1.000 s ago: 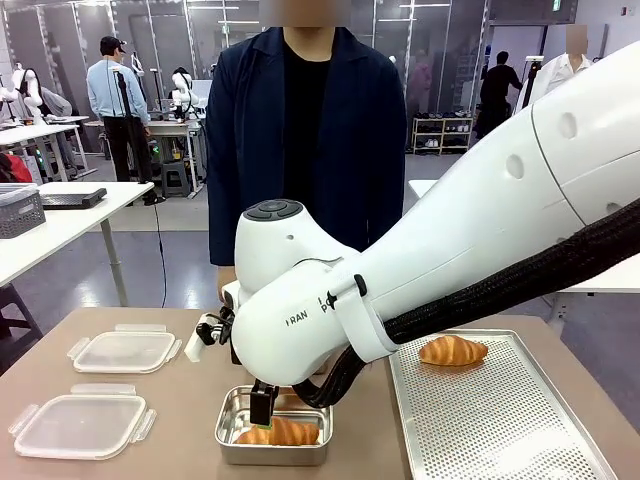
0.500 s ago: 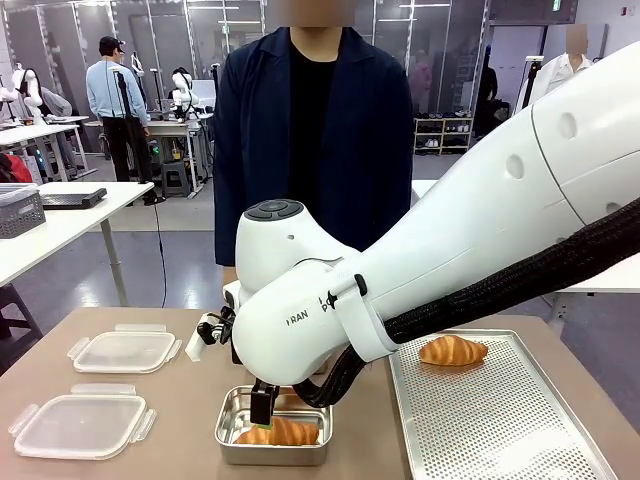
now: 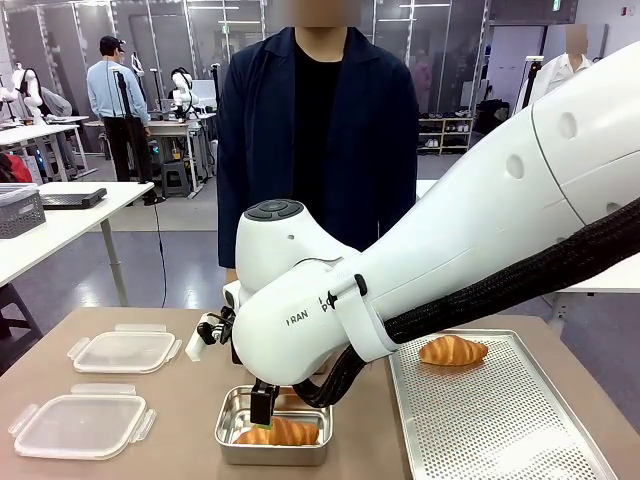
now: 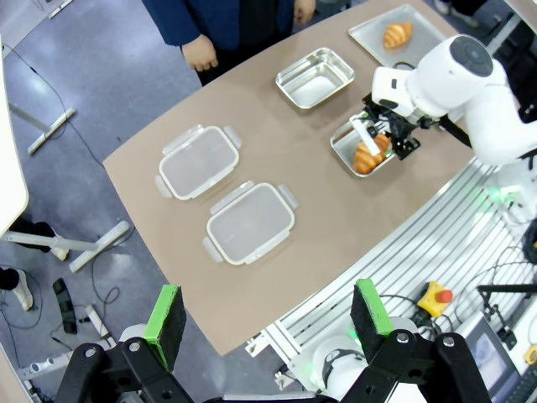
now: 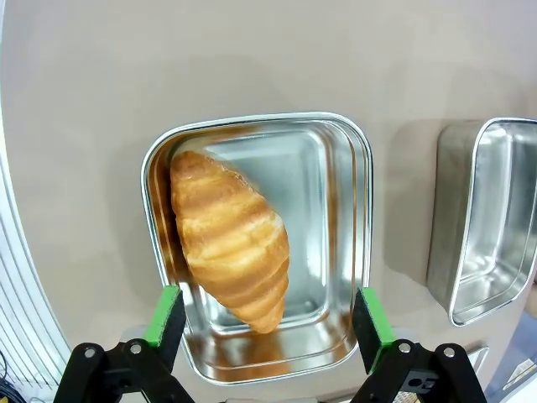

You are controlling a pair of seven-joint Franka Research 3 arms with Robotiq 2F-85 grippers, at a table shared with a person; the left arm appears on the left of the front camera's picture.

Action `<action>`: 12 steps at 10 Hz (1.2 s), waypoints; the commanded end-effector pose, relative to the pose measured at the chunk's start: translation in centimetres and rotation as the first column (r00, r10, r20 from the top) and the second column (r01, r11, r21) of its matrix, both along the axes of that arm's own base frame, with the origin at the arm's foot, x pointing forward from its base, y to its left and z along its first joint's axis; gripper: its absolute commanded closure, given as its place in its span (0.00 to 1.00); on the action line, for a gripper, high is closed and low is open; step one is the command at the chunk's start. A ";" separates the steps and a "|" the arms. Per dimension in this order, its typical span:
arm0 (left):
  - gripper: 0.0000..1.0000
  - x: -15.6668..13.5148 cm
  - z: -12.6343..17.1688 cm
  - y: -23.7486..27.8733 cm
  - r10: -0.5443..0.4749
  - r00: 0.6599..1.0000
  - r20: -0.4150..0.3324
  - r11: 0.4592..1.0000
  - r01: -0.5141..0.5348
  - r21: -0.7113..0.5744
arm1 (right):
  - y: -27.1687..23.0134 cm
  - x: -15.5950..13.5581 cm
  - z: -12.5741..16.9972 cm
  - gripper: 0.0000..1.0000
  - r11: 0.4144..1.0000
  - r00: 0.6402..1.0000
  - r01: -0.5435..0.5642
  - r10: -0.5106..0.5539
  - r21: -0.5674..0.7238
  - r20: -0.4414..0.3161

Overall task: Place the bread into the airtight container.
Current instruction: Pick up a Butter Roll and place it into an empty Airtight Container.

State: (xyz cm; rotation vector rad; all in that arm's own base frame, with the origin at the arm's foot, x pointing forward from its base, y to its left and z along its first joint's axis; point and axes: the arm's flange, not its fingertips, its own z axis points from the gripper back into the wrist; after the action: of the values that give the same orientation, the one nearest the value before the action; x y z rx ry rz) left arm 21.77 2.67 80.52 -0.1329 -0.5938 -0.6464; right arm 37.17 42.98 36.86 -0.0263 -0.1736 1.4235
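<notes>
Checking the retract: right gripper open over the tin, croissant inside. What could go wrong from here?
1. Sideways exit: the right gripper, low at the tin, could clip its rim or drag the croissant.
2. Croissant leans on one wall, so a lid might pinch it.
3. The second tin stands close; easy to nudge.

Golden-brown ridged bread [image 5: 228,239], shiny silver container [image 5: 315,201], tan table [image 5: 210,50], perforated grey tray [image 3: 500,420], navy jacket [image 3: 385,150], white arm [image 3: 450,250]
</notes>
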 end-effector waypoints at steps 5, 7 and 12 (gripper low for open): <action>0.00 -0.1 0.1 0.0 -0.011 1.000 0.001 1.000 0.011 0.000 | -6.7 -1.9 12.5 0.00 0.990 0.991 0.136 -0.135 0.034 -0.016; 0.00 -0.1 0.1 0.0 -0.011 1.000 0.001 1.000 0.011 0.000 | -12.2 -2.7 17.9 0.00 0.971 0.973 0.231 -0.230 0.063 -0.018; 0.00 -0.1 0.1 0.0 -0.011 1.000 0.001 1.000 0.011 0.000 | -24.3 -4.5 24.4 0.00 0.884 0.902 0.425 -0.432 0.194 -0.007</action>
State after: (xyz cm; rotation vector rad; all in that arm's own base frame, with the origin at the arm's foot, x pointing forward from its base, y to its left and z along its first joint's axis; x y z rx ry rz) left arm 21.77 2.72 80.52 -0.1335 -0.5942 -0.6456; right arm 33.22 20.07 62.61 0.0555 -0.2938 0.9847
